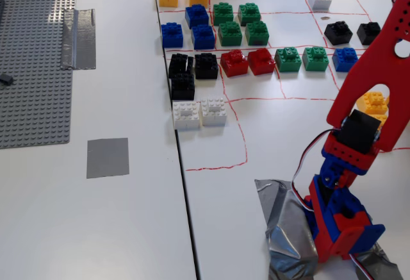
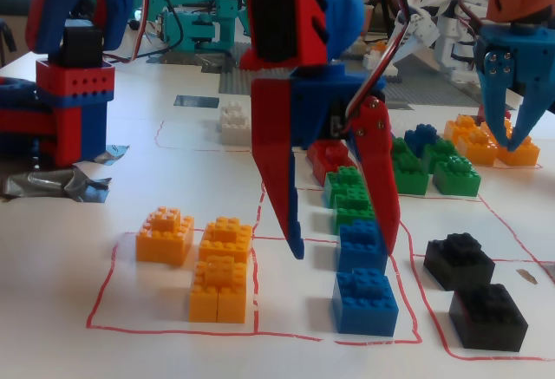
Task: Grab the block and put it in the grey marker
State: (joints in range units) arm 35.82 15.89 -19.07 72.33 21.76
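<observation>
On the white desk (image 1: 128, 229) the grey marker (image 1: 107, 157) lies flat, well apart from the brick rows. In the low fixed view the arm's fingers (image 2: 375, 171) hang spread and empty, tips pointing down. The block (image 2: 362, 246) sits just beside the right finger's tip and between the two, a second blue brick (image 2: 365, 301) in front of it. The block being square, either axis should suit; a short drop looks enough.

The blue studded block (image 2: 363, 246) sits upright among bricks; the flat grey marker (image 1: 107, 157) probably lies bare.
</observation>
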